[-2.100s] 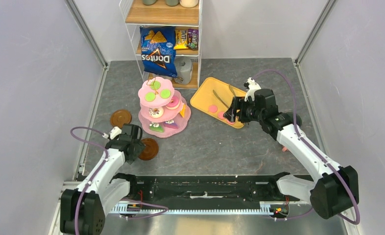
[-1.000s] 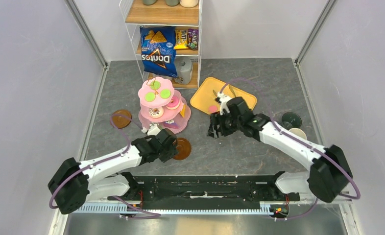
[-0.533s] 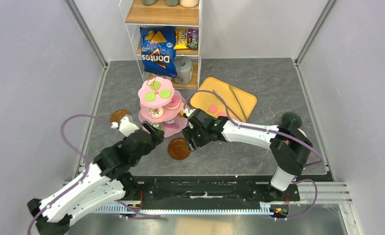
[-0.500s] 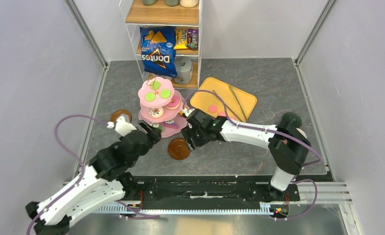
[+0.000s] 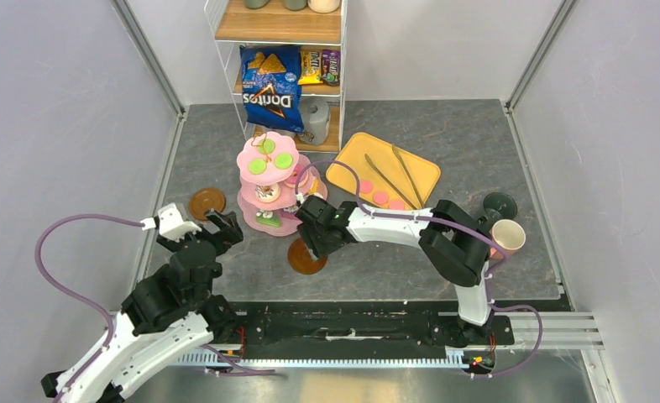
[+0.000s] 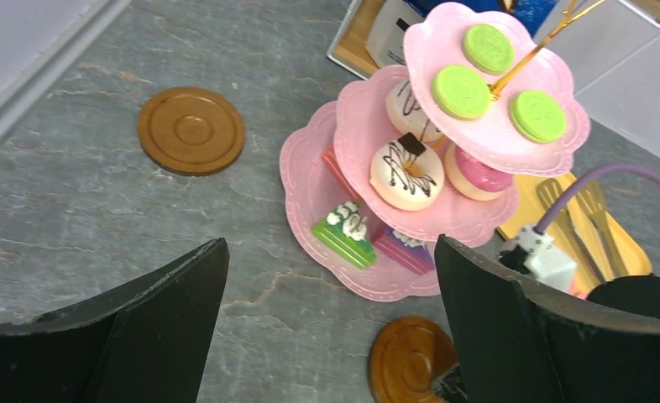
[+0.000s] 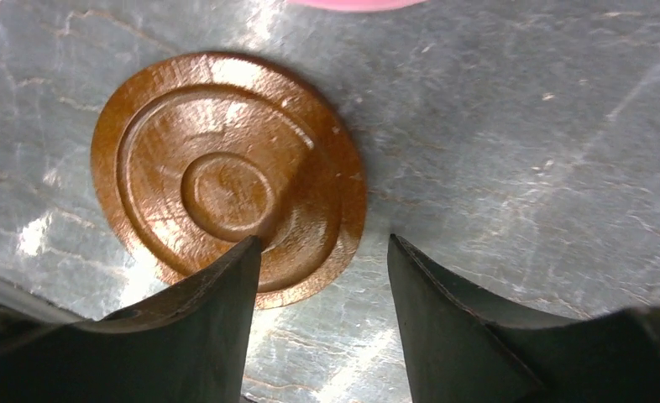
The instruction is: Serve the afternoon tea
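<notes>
The pink three-tier stand [image 5: 272,180] [image 6: 411,159] holds green macarons, donuts and cake slices. One brown saucer [image 5: 206,202] [image 6: 191,130] lies left of it. A second saucer [image 5: 303,261] [image 7: 226,176] [image 6: 406,365] lies in front of it. My right gripper [image 5: 312,243] [image 7: 323,239] is low over this second saucer, open, one finger above the dish and the other outside its rim. My left gripper [image 5: 223,225] [image 6: 328,245] is wide open and empty, back to the left of the stand. The pink mug [image 5: 508,236] and dark-green mug [image 5: 500,204] sit at the far right.
A yellow tray [image 5: 419,168] behind the right arm carries pink macarons [image 5: 380,197] and metal tongs [image 5: 394,172]. A shelf unit [image 5: 280,75] with a blue Doritos bag [image 5: 269,88] stands at the back. Grey walls close in both sides.
My left gripper opened, let go of the saucer and drew back left. My right arm swung from the tray across to that saucer and came down over it, its jaws narrowing a little.
</notes>
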